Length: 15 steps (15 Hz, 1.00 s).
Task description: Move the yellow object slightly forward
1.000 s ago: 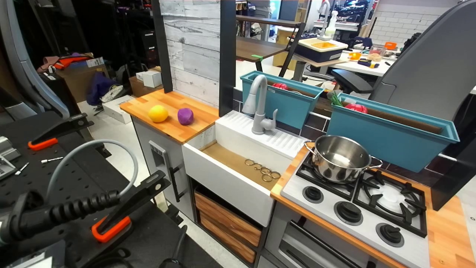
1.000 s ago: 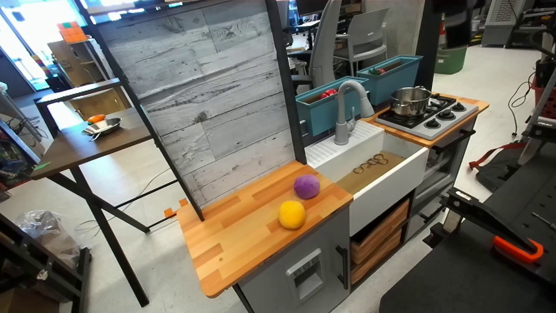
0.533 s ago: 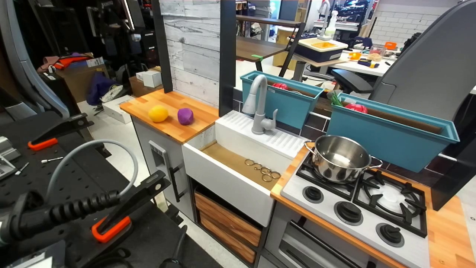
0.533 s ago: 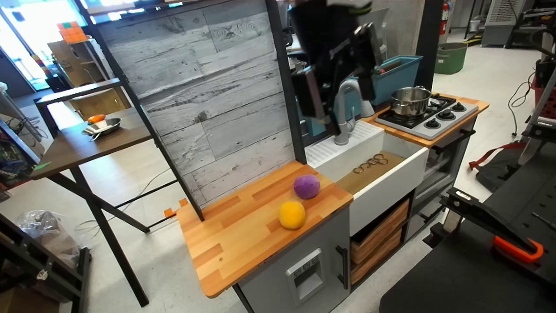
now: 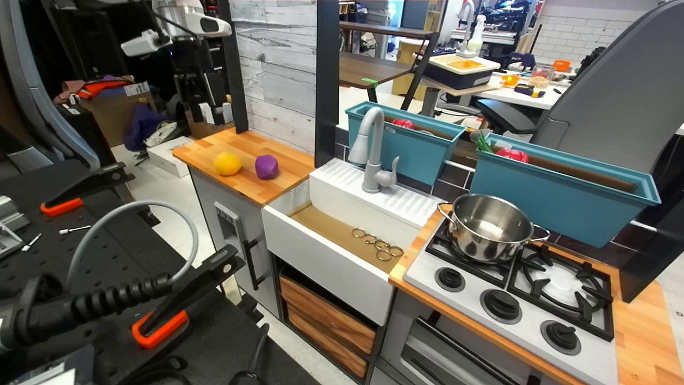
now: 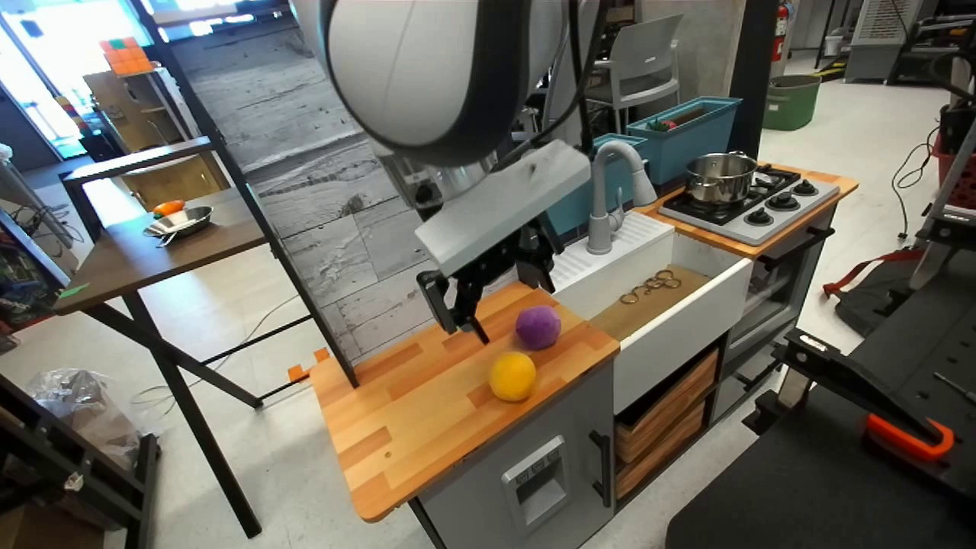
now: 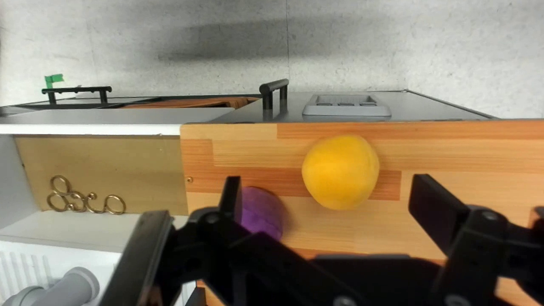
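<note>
Overhead, the gripper (image 7: 327,190) hangs with jaws apart; the yellow object (image 6: 512,377) sits near the front edge of the counter (image 6: 435,412). Best lower astride it, clear of the purple ball (image 6: 538,328), and nudge gently lest it roll off.

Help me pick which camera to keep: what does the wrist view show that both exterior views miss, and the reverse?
Only the wrist view shows a small green scrap at upper left.
Only the exterior views show the steel pot, the stove and the teal planters.
All share the yellow object, purple ball, sink, grey faucet and parted fingers.
</note>
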{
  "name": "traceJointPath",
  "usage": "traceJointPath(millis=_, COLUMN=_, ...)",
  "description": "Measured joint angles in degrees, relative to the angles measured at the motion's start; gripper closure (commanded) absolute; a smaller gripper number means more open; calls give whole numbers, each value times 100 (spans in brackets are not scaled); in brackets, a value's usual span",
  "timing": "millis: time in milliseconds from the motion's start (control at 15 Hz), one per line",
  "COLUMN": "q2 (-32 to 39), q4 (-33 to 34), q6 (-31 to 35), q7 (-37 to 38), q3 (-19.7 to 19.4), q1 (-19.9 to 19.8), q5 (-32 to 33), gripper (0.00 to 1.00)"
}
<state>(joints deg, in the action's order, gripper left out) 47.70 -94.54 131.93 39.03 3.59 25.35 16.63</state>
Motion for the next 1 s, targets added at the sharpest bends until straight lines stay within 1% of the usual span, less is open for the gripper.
traceJointPath(millis=267, q2=842, q4=848, q6=79, q7=359, q3=-189, q1=293, q5=-24, gripper=0)
traceJointPath(millis=533, q2=1453, q4=1555, q6=71, q7=511, q3=-235, q1=360, q5=-218, gripper=0)
traceJointPath(millis=800, q2=1918, q4=2006, q6=54, q7=555, q3=-244, q1=361, q5=-508, gripper=0)
traceJointPath(millis=1000, q2=2093, q4=2208, q6=-30, q7=560, q3=-273, q1=389, q5=-554, gripper=0)
